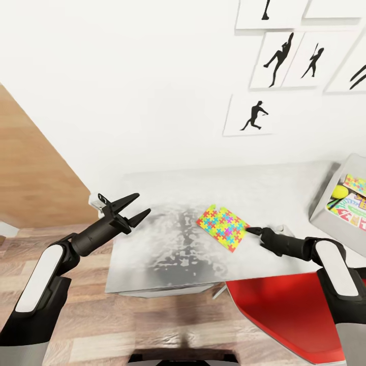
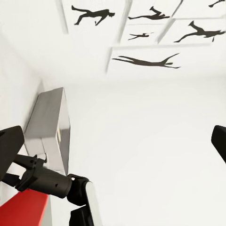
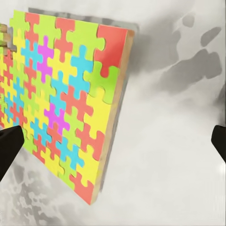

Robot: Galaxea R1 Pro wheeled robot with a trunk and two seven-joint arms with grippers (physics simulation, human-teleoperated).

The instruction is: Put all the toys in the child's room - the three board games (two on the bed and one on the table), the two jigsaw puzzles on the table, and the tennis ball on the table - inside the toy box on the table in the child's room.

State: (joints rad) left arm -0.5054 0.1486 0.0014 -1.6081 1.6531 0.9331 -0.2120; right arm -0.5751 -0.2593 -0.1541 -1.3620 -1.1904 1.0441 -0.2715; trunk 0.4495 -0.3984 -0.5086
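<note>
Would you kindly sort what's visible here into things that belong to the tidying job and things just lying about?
Job:
jigsaw puzzle on the table
toy box, already holding the tennis ball and a printed board
right gripper at the puzzle's edge

Lying about:
red chair
silhouette pictures

Jigsaw puzzle (image 1: pixel 222 227) on table (image 1: pixel 168 203), toy box (image 1: pixel 325 208) right.

Your right wrist camera lists: one jigsaw puzzle (image 3: pixel 63 101), a flat sheet of yellow, red, green, blue and pink interlocking pieces, lying on the pale, grey-mottled table (image 3: pixel 169 141). One dark fingertip (image 3: pixel 9 149) sits at each side edge, set wide apart, the puzzle's edge lying between them.
</note>
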